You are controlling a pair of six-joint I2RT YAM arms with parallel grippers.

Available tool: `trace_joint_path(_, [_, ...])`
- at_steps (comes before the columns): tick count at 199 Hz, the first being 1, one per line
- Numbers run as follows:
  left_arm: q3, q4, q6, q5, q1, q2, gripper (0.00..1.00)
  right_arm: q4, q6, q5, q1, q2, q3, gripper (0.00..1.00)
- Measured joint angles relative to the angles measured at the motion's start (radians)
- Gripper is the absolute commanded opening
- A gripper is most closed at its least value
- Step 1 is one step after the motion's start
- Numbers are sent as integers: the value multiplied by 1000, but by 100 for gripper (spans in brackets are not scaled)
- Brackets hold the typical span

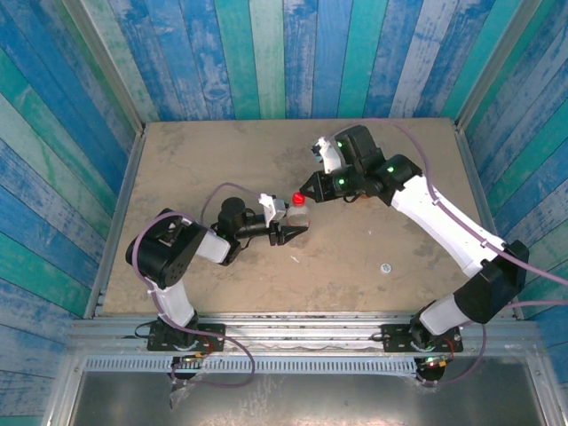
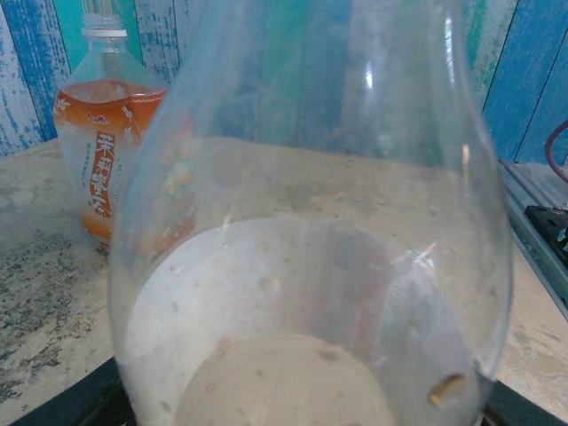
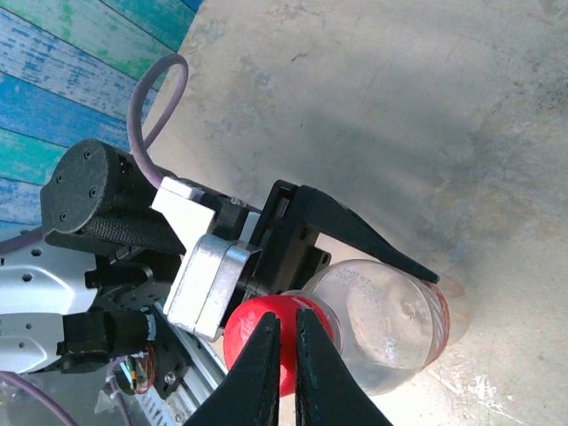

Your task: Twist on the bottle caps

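Nearest the left wrist lens, the slim bottle [image 2: 311,222] is standing roughly upright at mid-table [image 1: 266,151], between the jaws of the left gripper [image 1: 295,224]. These jaws are clamping its clear body at a partway-closed setting. Red cap [image 3: 247,330] is sitting on the bottle's neck, so the turning axis is running vertically through cap and bottle. Right gripper [image 3: 286,355] is hanging over the cap, reaching in from the far right side. Its jaws are standing almost together, with the tips overlapping the cap's top. That gap is narrower than the cap, so no grip around the rim is being made. The jaws are probably needing to widen before any turn. Orange bottle [image 2: 102,151] is standing uncapped behind the slim one, well apart. White cap [image 1: 386,267] is lying on the table, nearer the right arm's base
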Motion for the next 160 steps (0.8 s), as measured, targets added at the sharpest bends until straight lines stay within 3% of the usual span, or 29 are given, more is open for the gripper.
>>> trace_joint_path(75, [6,-7,-14,-10,6,1,63,-20,34,-8,37,-42,-69,9])
trace_joint_path(125, [7,-11,-10,-11,6,1,63,-28,28,19,22,-48,-55,32])
trace_joint_path(160, [7,-13,-6,-11,7,1,63,-29,8,22,-1,-25,15,33])
